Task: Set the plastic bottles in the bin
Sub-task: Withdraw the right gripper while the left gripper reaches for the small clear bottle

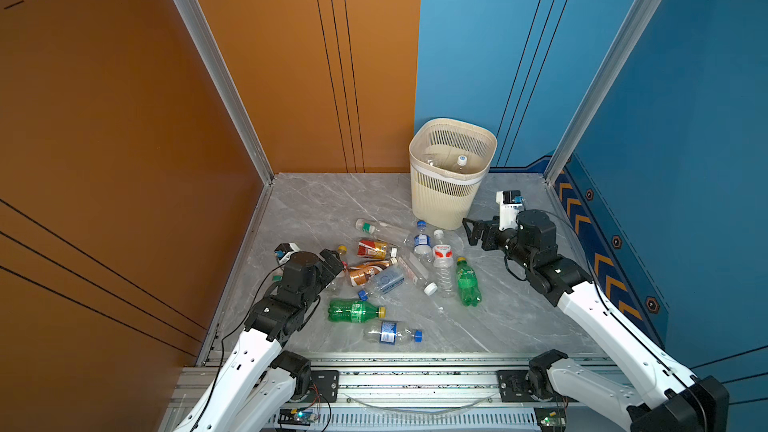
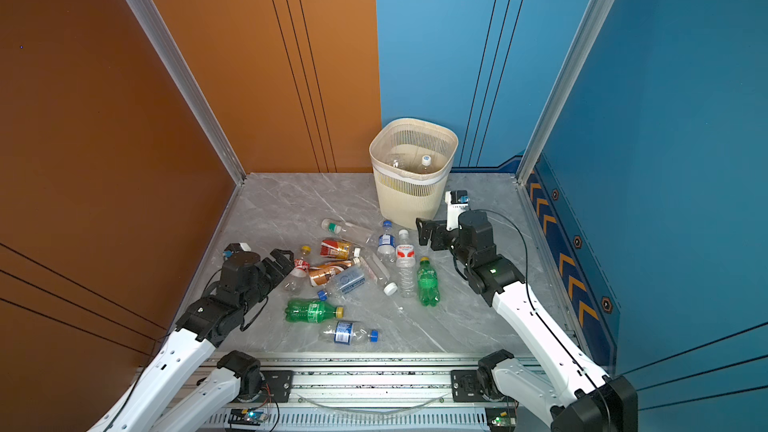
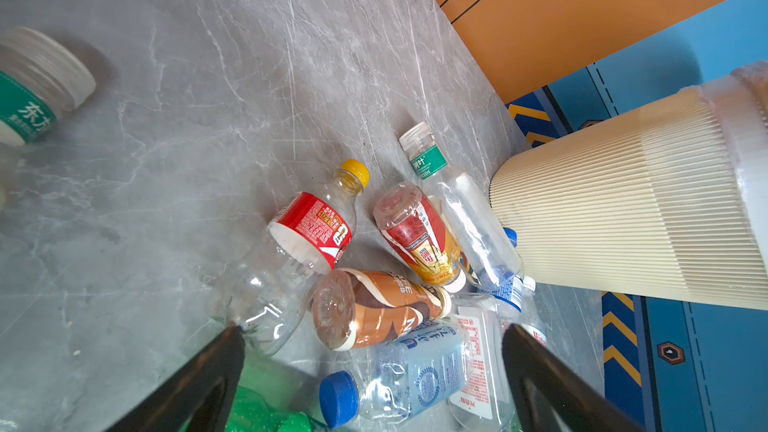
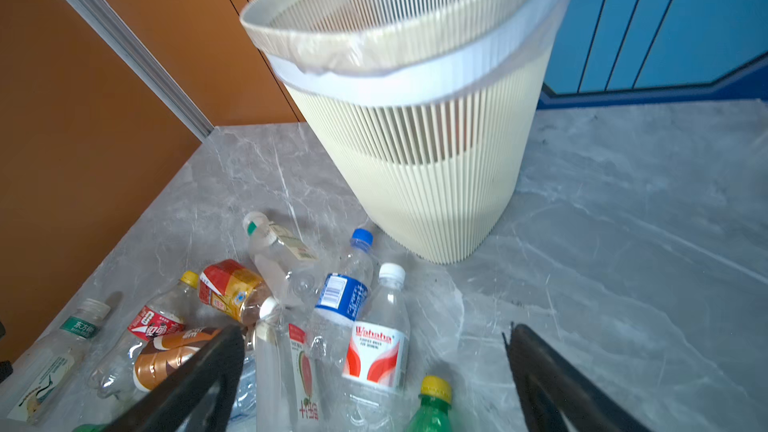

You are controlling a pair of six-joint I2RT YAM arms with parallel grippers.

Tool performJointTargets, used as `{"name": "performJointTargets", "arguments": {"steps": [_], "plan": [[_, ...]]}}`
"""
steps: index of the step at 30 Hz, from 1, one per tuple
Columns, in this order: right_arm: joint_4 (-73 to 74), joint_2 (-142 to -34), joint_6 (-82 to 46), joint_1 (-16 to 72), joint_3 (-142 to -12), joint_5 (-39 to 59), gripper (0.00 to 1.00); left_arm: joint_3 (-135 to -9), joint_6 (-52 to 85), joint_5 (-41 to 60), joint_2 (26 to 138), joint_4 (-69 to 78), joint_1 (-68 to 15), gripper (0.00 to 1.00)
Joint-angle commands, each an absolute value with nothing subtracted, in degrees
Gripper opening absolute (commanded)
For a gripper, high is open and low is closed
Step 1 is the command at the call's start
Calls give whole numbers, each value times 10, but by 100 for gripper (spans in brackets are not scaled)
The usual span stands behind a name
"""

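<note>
We see an orange wall (image 1: 124, 118) and a blue wall (image 1: 478, 56) around a gray stone bench (image 1: 519, 305). The biggest thing on the bench is the bin (image 1: 444, 201). It is tall and cream and it stands up straight. It is close to the right tool (image 1: 471, 232), just past its tips, and far from the left tool (image 1: 332, 261). Inside the bin we see a clear bottle with a white cap (image 1: 461, 162).

Both tools are spread wide apart and hold nothing.

Most of the other plastic bottles (image 1: 388, 280) lie in a pile on the bench, between the two tools. Right by the left tool lie a brown bottle (image 1: 368, 272) and a clear bottle with a red label (image 3: 316, 222). A green bottle (image 1: 353, 311) and a blue-capped bottle (image 1: 392, 333) lie beside that tool's arm. Nearer the right tool lie a bottle with a red and white label (image 1: 442, 263) and a second green bottle (image 1: 467, 284), side by side.
</note>
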State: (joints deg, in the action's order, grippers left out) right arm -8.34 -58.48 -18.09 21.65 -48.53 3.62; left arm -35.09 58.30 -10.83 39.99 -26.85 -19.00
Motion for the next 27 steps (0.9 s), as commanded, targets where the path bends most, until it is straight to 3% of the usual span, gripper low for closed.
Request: {"name": "performJointTargets", "arguments": {"steps": [1,15,27], "plan": [[-92,-559,-218,223,-481,13,100,-351,567,-94,406,-285,-185,98],[-90,-564,-248,225,-451,8,100,-434,437,-137,475,-424,-147,98],[-86,-550,-253,222,-434,5,100,-429,363,-202,550,-464,-23,98]]}}
